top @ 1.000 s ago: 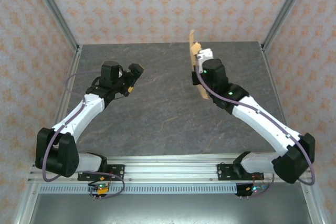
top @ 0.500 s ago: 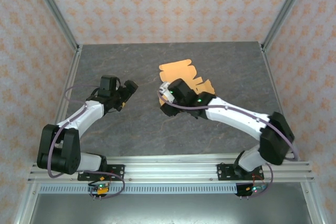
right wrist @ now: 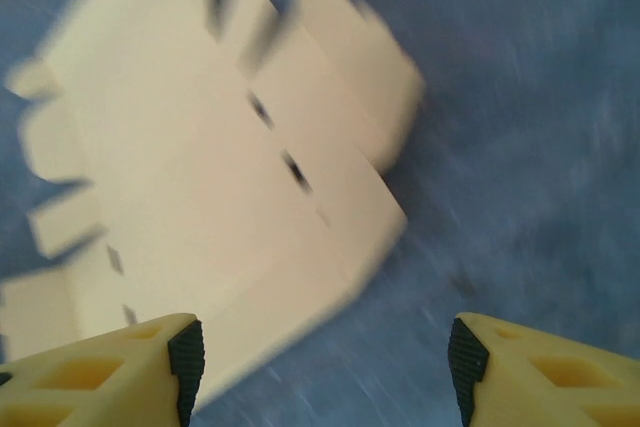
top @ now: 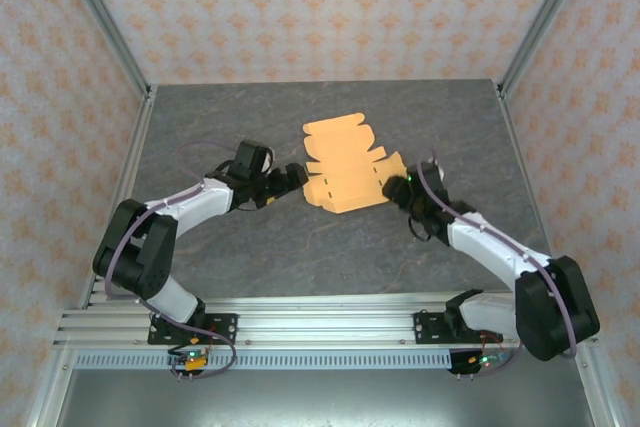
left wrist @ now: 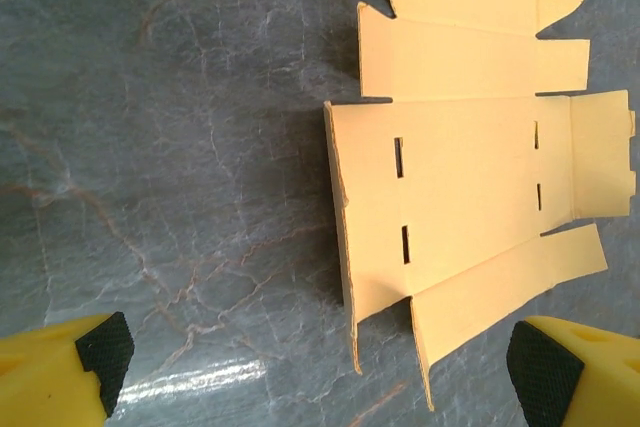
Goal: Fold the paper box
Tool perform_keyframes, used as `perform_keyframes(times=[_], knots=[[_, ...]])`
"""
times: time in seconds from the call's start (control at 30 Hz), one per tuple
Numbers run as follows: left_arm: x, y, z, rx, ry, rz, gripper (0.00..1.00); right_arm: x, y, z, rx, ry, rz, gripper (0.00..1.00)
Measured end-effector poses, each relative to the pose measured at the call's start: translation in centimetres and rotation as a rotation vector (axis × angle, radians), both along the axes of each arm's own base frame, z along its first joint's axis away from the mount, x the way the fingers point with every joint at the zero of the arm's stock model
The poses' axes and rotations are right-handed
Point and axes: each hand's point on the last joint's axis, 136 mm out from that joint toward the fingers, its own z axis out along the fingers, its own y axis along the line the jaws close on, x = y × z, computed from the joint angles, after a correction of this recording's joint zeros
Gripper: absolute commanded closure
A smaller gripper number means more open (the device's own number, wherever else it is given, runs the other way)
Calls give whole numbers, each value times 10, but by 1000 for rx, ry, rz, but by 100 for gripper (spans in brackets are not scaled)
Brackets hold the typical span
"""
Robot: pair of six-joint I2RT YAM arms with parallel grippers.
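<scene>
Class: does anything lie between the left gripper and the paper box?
Nothing visible does. Bare table separates the open left gripper from the near edge of the paper box, which lies flat.

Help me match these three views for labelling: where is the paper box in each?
Top external: the paper box lies flat and unfolded near the table's centre.
Left wrist: the paper box is at upper right, running off the top edge.
Right wrist: the paper box is blurred, at left and centre.
Shared landmark: the dark grey marbled table beneath it.
</scene>
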Motion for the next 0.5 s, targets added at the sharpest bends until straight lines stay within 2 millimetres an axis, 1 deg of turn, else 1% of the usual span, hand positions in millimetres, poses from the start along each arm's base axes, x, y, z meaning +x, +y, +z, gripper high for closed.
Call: perform_keyframes(times=[0.07,0.1,0.13,0.2,0.3,0.43,0.5], knots=[[1,0,-1,5,-1,-1,0,-14,2,-25,72,62,-40,34],[1,1,-2,8,-2,-1,0,-17,4,-34,112,81,-62,35],[1,1,-3,9,-1,-1,0,-18,6,-38,138,90,-72,36],[3,0,-4,10,1,-1,0,-12,13,-41,193,88,-89,40],[4,0,-3,10,-2,0,0,0,22,-38,243,65,-92,42],[4,1,-3,15,-3,4,0,15,28,-35,259,39,-91,44],[5,2,-4,22,-6,7,0,23,31,-34,261,25,-90,48]])
